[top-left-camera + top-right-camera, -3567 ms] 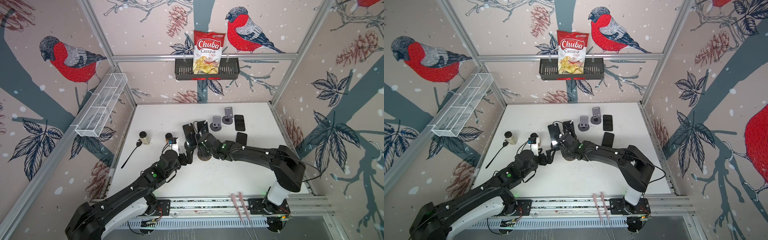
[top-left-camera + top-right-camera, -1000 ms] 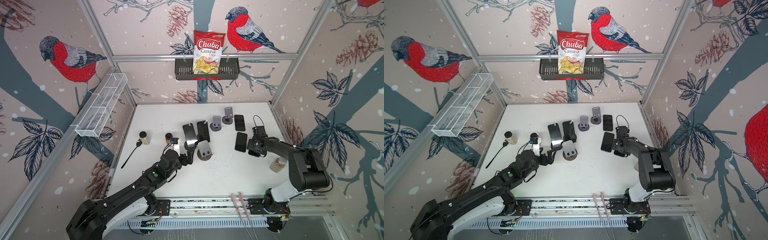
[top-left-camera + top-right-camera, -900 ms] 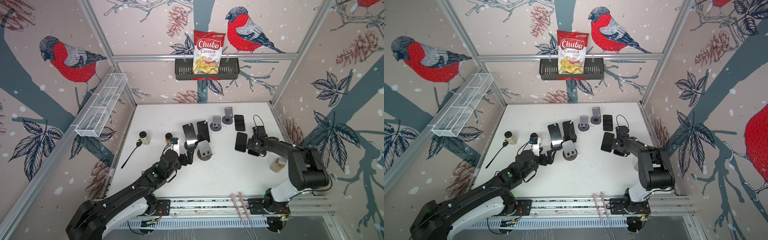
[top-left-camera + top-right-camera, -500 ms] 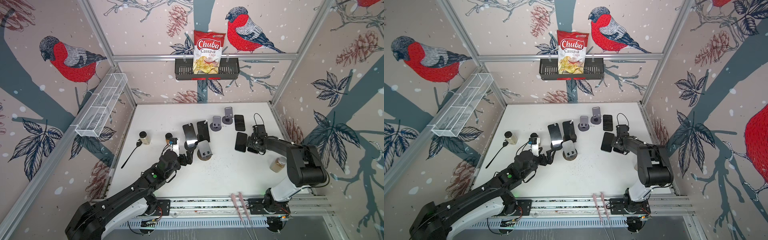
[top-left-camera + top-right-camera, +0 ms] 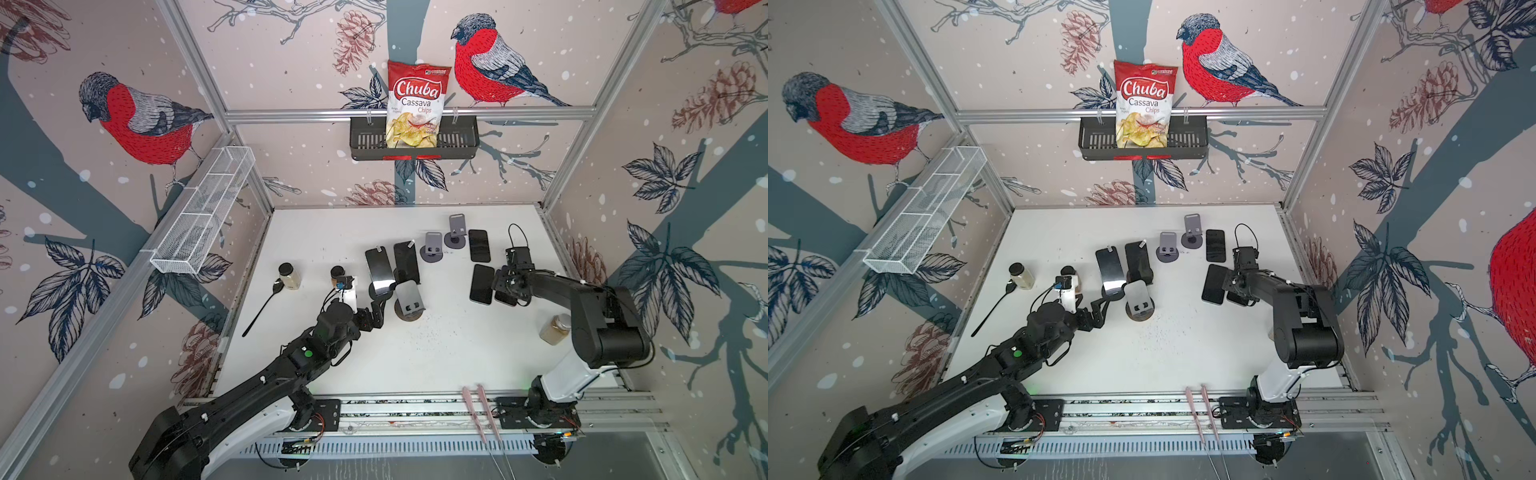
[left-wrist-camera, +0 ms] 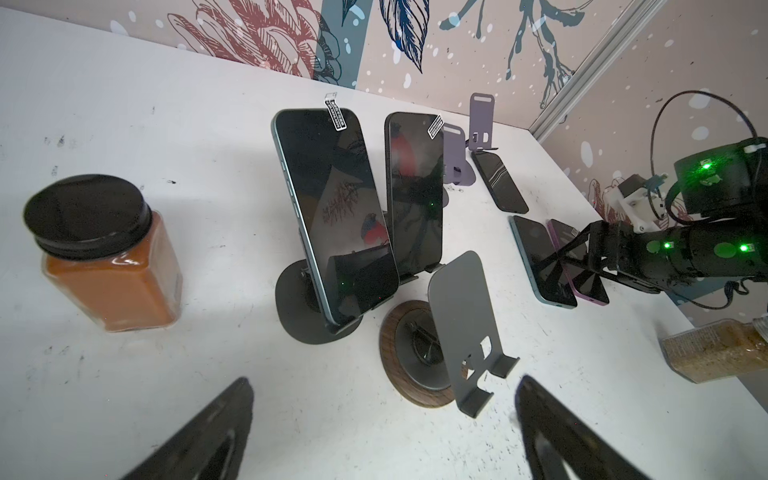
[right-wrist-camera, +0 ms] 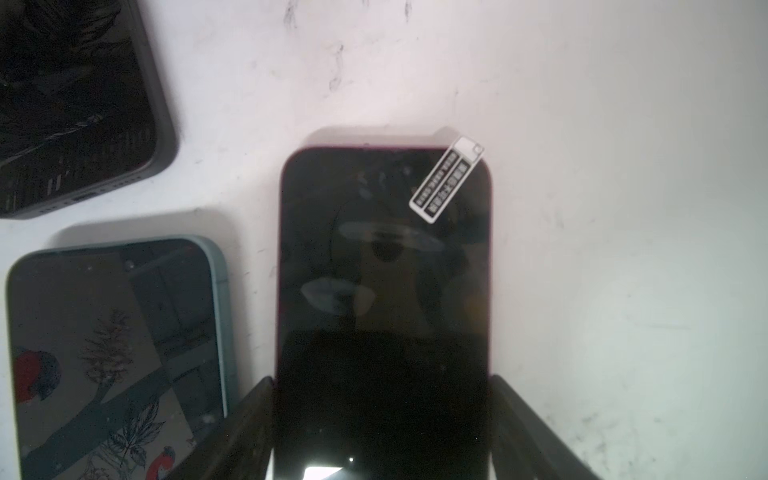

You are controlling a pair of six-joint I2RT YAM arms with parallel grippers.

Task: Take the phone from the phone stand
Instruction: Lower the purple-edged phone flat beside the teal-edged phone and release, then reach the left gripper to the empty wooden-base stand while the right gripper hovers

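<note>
Step in hand: set-down and release, the tail end of the removal. The maroon phone (image 7: 384, 257) lay flat, screen up, on the table (image 5: 436, 357) toward its right edge, about midway between front and back edges. It sat just beside a teal phone (image 7: 112, 353), also flat, with a thin strip of table between them. The right gripper (image 7: 382, 382) was low over the maroon phone, with a finger along each long side at one end. Fingers looked against the edges, but whether they were pinching it or had just let go, cannot tell; no clear gap showed.

The stand with the wooden base (image 6: 461, 316) stood bare near the table's middle, well apart from the maroon phone. My read: that was the stand it came from.

The left gripper (image 6: 384, 381) was spread wide and held nothing. It hovered to the left of the bare stand, well above the table, not touching it.

Two more phones, a blue-edged one (image 6: 332, 216) and a black one (image 6: 413, 191), leaned upright on their own stands just behind the bare one.

Next move, judged: spread the right fingers clear of both long edges, then lift straight up before pulling back. A sideways exit could drag the maroon phone into the teal one. After that, the two upright phones may need the same treatment.
</note>
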